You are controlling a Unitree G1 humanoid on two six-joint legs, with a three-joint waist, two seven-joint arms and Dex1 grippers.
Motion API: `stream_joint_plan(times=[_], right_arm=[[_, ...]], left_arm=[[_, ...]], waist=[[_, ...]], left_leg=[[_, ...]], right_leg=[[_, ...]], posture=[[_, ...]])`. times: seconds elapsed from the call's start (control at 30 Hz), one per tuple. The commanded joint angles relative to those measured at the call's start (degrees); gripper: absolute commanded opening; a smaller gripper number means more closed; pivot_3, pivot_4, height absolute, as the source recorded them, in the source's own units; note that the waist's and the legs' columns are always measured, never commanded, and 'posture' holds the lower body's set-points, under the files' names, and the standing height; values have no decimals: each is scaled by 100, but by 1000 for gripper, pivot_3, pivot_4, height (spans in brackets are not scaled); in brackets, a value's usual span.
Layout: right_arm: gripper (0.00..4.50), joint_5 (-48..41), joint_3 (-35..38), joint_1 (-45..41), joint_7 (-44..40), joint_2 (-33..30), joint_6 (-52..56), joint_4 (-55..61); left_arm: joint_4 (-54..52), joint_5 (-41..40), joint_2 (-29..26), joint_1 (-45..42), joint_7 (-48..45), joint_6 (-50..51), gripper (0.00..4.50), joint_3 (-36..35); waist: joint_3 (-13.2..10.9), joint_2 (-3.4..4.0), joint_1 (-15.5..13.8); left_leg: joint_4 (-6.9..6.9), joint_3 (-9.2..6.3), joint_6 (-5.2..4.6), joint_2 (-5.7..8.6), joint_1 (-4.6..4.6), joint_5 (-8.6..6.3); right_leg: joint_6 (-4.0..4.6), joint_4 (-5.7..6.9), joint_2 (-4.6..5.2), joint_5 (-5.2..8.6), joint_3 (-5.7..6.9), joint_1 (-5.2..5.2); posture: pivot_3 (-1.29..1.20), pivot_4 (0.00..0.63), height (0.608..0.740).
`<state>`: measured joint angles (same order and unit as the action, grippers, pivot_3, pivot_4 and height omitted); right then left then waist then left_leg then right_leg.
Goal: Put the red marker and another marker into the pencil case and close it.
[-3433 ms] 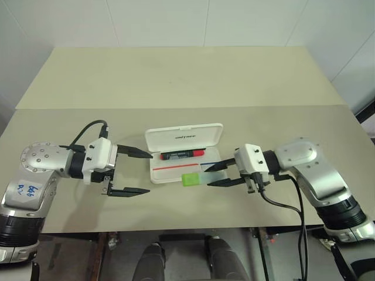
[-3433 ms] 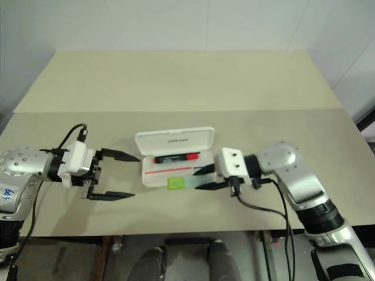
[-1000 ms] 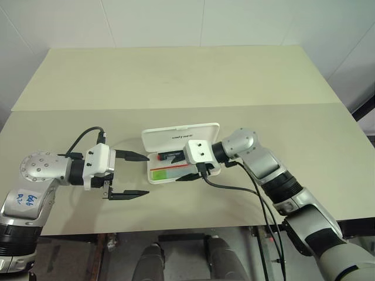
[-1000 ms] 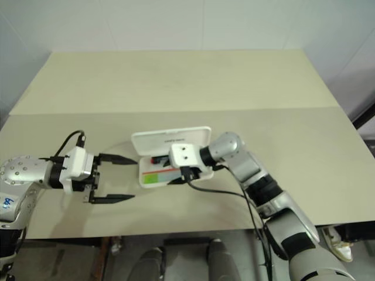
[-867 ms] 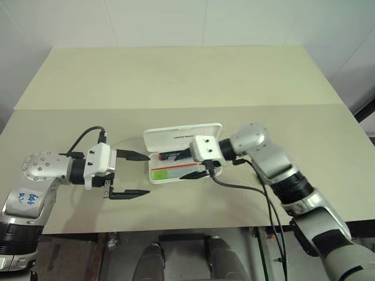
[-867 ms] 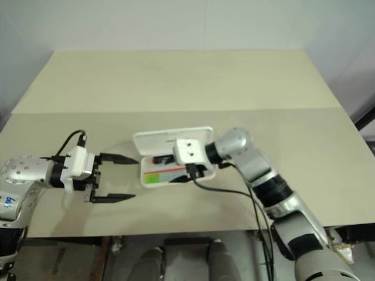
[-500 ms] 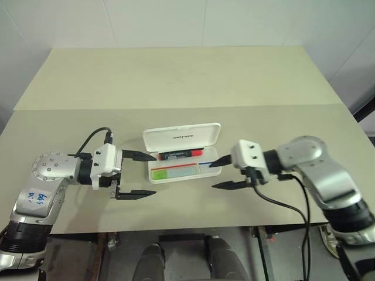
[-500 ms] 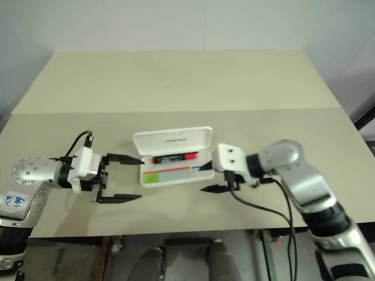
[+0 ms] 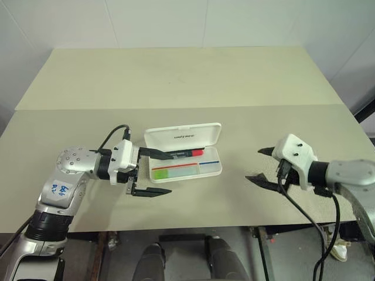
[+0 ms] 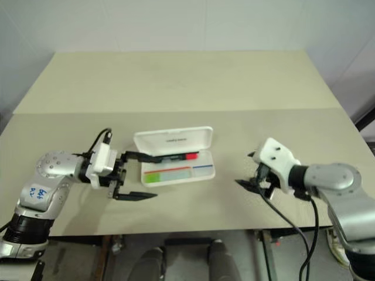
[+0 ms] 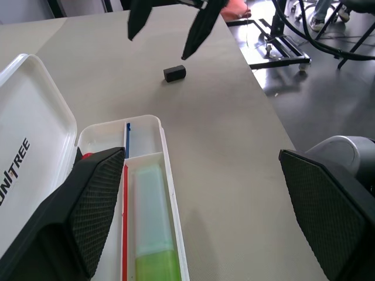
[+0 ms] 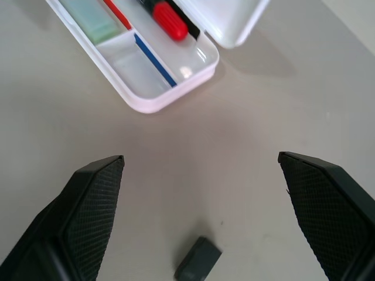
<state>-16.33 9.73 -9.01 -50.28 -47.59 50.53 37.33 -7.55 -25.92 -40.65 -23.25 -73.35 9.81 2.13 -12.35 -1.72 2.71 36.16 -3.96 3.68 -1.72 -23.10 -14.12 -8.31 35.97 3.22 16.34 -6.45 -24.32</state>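
At left of centre in the head view my left gripper (image 9: 153, 172) is spread wide and empty, one finger at the pencil case's (image 9: 215, 170) left end, by far the nearer arm for closing. The case's long axis runs left to right, lid (image 9: 183, 135) raised on the far side, the red marker (image 9: 186, 154) and green-capped marker (image 9: 170, 172) lying in the tray. At lower right my right gripper (image 9: 261, 166) is released and empty, well apart.

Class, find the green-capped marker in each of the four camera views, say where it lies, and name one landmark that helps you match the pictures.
Left eye view: green-capped marker in the pencil case tray's front compartment.
Right eye view: same compartment.
Left wrist view: in the tray channel, green cap nearest the camera.
Right wrist view: its pale barrel end at the picture's edge.
Shared landmark: the tray's red-and-blue stripe.
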Motion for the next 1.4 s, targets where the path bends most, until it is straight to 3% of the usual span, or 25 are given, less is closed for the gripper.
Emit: stream_joint_plan(times=[0.03, 0.23, 0.47, 0.77, 1.27, 1.4], right_arm=[[4457, -229, 537, 248, 871, 527, 1020, 865], [4457, -112, 680, 653, 2081, 1469, 2221, 1692], [4457, 109, 556, 1210, 2879, 2005, 2181, 1844], [4457, 208, 554, 1710, 2982, 1977, 1483, 1441], [4457, 208, 223, 1204, 2957, 1917, 800, 450], [3505, 163, 219, 1186, 2902, 1851, 713, 307]], left_arm=[[87, 2, 32, -180, -106, -111, 4500, 19], [316, 43, 97, -327, -250, -192, 4500, 98], [423, 72, 182, -438, -323, -222, 4500, 151], [576, 102, 251, -588, -405, -284, 4500, 201], [480, 106, 275, -563, -303, -235, 4500, 178], [452, 100, 257, -537, -258, -240, 4500, 156]], waist=[[0, 0, -11], [3, -2, -62], [5, -4, -104], [5, -5, -100], [5, -5, -98], [5, -5, -99]], left_leg=[[1, 0, 0, 0, 0, 0], [4, 1, 0, 1, 2, 6], [3, 2, 0, 1, 2, 8], [3, 2, -2, 1, 2, 9], [0, 2, -6, 1, 4, 12], [0, 2, -6, 1, 4, 12]], right_leg=[[-1, 0, 0, 0, -1, 0], [10, -4, 0, 1, -3, 4], [22, -12, -1, 6, -5, 7], [20, -13, -1, 5, -4, 9], [15, -14, -1, 2, -5, 10], [12, -15, -1, 0, -5, 10]], posture=[[0, 150, 740], [0, 150, 740], [0, 150, 740], [0, 150, 740], [0, 150, 740], [0, 150, 740]])
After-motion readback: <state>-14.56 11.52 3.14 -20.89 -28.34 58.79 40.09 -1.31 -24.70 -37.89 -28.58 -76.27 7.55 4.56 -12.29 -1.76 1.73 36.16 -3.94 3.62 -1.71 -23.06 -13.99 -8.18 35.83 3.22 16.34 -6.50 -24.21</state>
